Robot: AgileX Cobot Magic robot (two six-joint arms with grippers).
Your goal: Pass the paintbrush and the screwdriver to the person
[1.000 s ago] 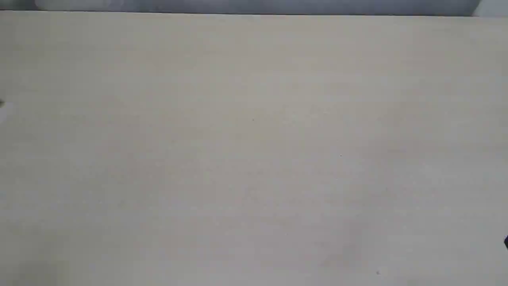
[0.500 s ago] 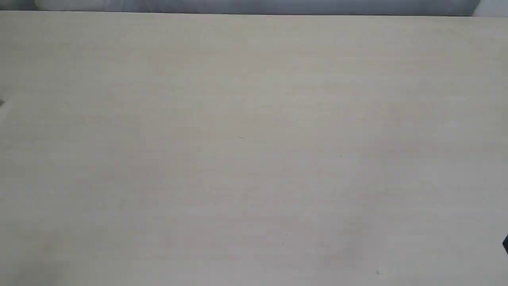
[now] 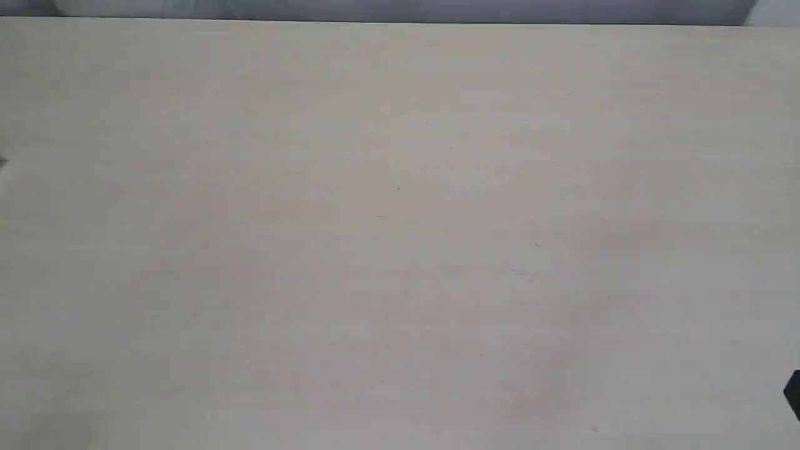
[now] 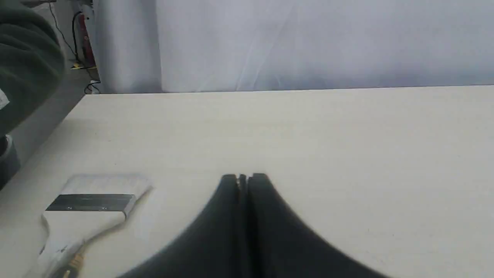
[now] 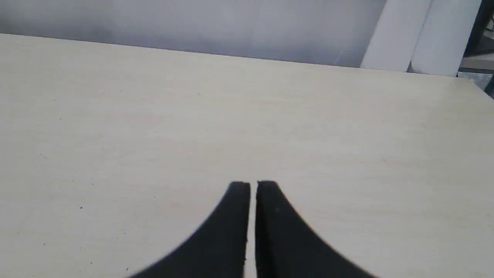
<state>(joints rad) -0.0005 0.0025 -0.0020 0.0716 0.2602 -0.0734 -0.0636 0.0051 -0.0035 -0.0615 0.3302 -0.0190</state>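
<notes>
In the left wrist view the paintbrush (image 4: 90,202) lies flat on the pale table (image 4: 308,135), whitish bristles away from the camera and cream handle running off the picture's edge. A small gold piece (image 4: 75,262) shows beside the handle; I cannot tell whether it is the screwdriver. My left gripper (image 4: 244,177) is shut and empty, over the table beside the brush and apart from it. A dark green sleeve (image 4: 27,58) of the person shows beyond the table's corner; no bare hand is visible. My right gripper (image 5: 251,184) is shut on nothing over bare table.
The exterior view shows only the tabletop (image 3: 400,225), with a black bit of the right arm (image 3: 793,392) at the right edge. A grey-white curtain (image 4: 308,42) hangs behind the table's far edge. Cables and a red object (image 4: 83,42) lie on the floor past the corner.
The black bit at the right edge of the exterior view has come slightly further into the picture. Nothing else differs.
</notes>
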